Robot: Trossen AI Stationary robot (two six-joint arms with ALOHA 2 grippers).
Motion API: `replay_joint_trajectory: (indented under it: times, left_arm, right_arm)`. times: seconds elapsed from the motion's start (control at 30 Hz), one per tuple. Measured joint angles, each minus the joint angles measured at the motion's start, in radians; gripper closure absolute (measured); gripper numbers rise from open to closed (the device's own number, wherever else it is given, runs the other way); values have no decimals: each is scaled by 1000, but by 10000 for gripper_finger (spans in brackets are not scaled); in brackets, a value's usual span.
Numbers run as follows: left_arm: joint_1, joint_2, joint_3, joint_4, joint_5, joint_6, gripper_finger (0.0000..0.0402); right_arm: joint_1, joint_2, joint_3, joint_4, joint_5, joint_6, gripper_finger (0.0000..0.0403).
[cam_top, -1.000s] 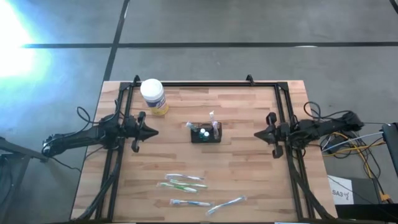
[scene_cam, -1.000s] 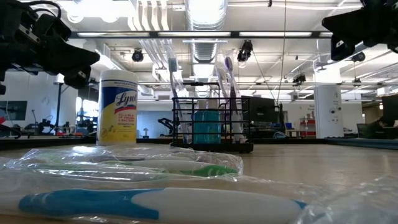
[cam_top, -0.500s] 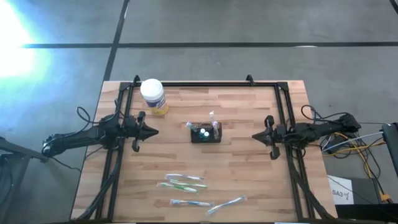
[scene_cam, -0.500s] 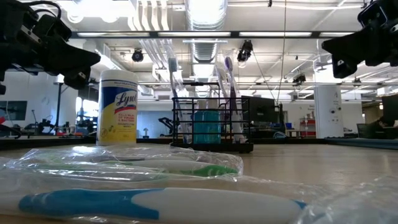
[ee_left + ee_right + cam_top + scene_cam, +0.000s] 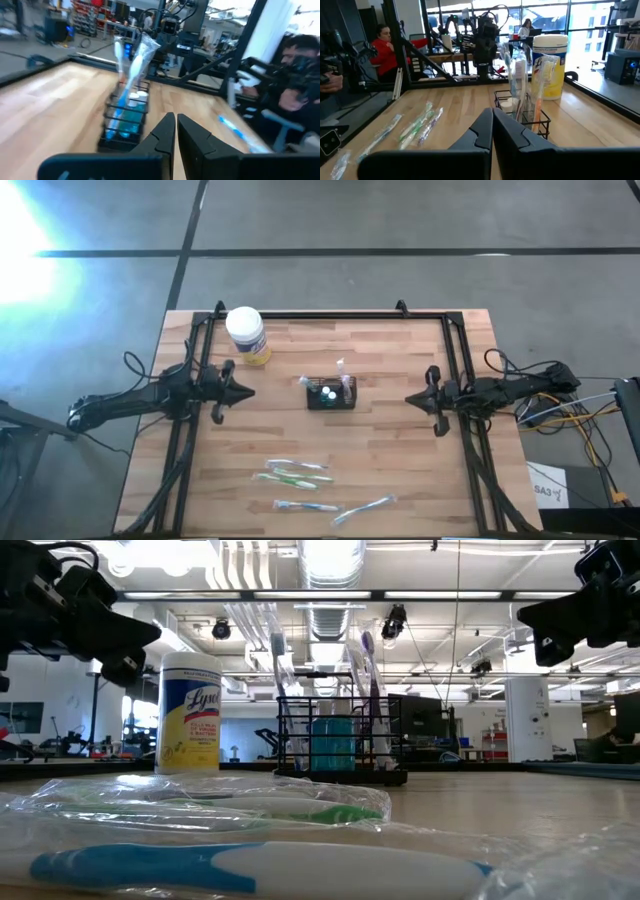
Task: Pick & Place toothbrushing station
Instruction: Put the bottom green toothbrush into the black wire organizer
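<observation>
The toothbrushing station, a small black wire-mesh caddy (image 5: 331, 394) holding wrapped toothbrushes and white-capped teal bottles, stands on its base at the table's middle; it also shows in the low view (image 5: 340, 745), the left wrist view (image 5: 125, 117) and the right wrist view (image 5: 522, 117). My left gripper (image 5: 250, 392) is shut and empty above the table, left of the caddy, pointing at it (image 5: 176, 120). My right gripper (image 5: 408, 400) is shut and empty above the table, right of the caddy, pointing at it (image 5: 492, 117).
A white-lidded wipes jar with a yellow label (image 5: 246, 333) stands at the far left. Several wrapped toothbrushes (image 5: 300, 475) lie near the table's front edge. Black frame rails (image 5: 330, 314) run along the far, left and right sides. People show beyond the table (image 5: 382, 45).
My right gripper has moved a little toward the caddy and down, still shut. My left gripper has kept still.
</observation>
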Motion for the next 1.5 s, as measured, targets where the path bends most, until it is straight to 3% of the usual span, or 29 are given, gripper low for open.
replay_joint_trajectory:
  times: [0.13,0.4,0.67,0.9,1.1,1.3,1.5]
  left_arm:
    - [-18,2,7,8,59,-38,381]
    - [-149,67,97,10,60,-46,396]
    - [-401,225,215,16,-138,-34,396]
    - [-608,414,280,9,-325,-103,354]
    - [-752,610,342,5,-403,-205,317]
    - [-856,854,465,-57,-419,-267,307]
    - [-897,1058,629,-246,-427,-325,297]
  right_arm:
    - [0,0,0,-1,1,-4,394]
    - [0,0,0,-2,3,-17,394]
    - [0,1,0,-6,29,-16,394]
    - [0,1,1,-20,29,2,394]
    - [0,0,1,-29,29,4,394]
    - [0,1,1,-28,29,5,394]
    - [0,10,2,-26,29,18,394]
